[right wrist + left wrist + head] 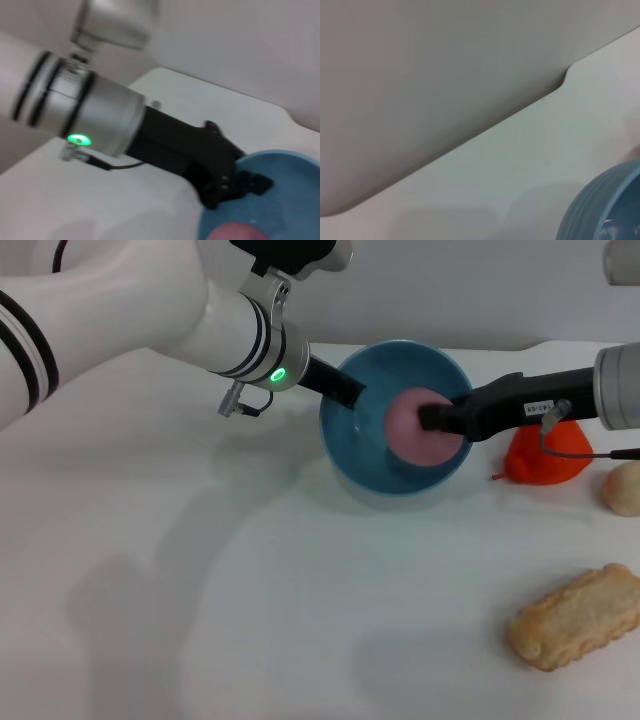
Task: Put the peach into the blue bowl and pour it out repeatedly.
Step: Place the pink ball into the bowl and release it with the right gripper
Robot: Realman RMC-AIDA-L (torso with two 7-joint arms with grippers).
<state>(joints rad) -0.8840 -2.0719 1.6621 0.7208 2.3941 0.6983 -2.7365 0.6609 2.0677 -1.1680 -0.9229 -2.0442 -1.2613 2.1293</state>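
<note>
The peach [415, 427] is held above the blue bowl [360, 450], upper centre of the head view, clamped by the right gripper [432, 420]. The left gripper [352, 392] pinches the bowl's left rim, apparently closed on it. A red-orange fruit [548, 455] lies right.

Bright, soft shadows, blurred wrist views

The left arm reached in from its side, its white forearm ringed in black and a green light glowing at the wrist; the left gripper [348, 390] was clamped on the blue bowl [395, 420] at its rim. The right gripper [432, 420], on a black wrist, was closed on the peach [412, 430] above that bowl.
</note>
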